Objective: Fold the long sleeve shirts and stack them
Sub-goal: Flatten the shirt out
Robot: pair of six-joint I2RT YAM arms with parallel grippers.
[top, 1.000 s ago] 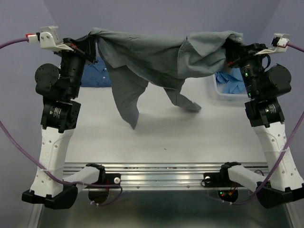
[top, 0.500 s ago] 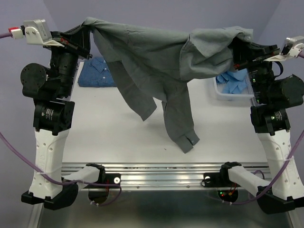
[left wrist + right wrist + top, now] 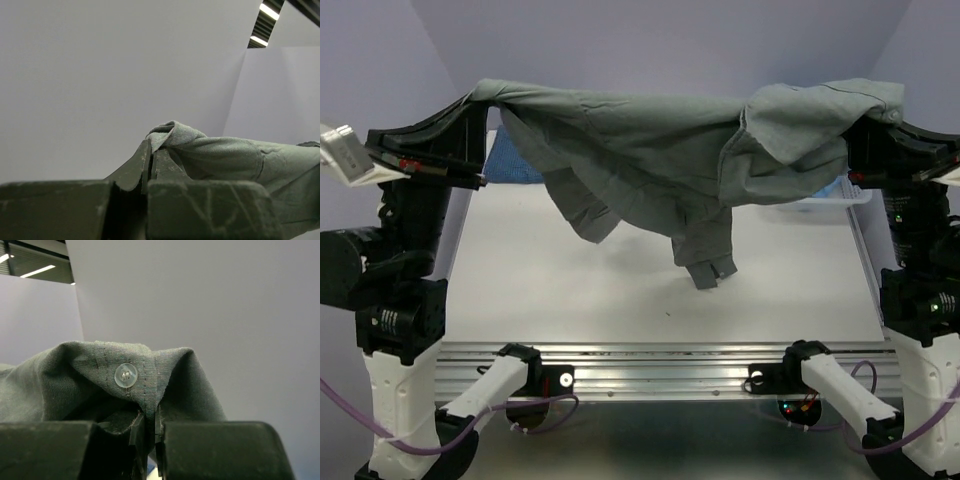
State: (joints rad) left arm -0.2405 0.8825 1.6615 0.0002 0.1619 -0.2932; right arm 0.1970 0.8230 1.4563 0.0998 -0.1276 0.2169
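left pincer (image 3: 150, 150), right pincer (image 3: 149, 412): each clamped on grey shirt (image 3: 650, 140); arms high, 9 and 3 o'clock. basket (image 3: 820, 206), 2 o'clock: light blue cloth (image 3: 836, 188).

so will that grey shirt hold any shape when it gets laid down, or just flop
Probably floppy: the grey shirt sags between the left hand and right hand, and its sleeves dangle limp. It looks light, since thin pinches of fabric carry it all. Likely to crumple on the table unless laid down taut.
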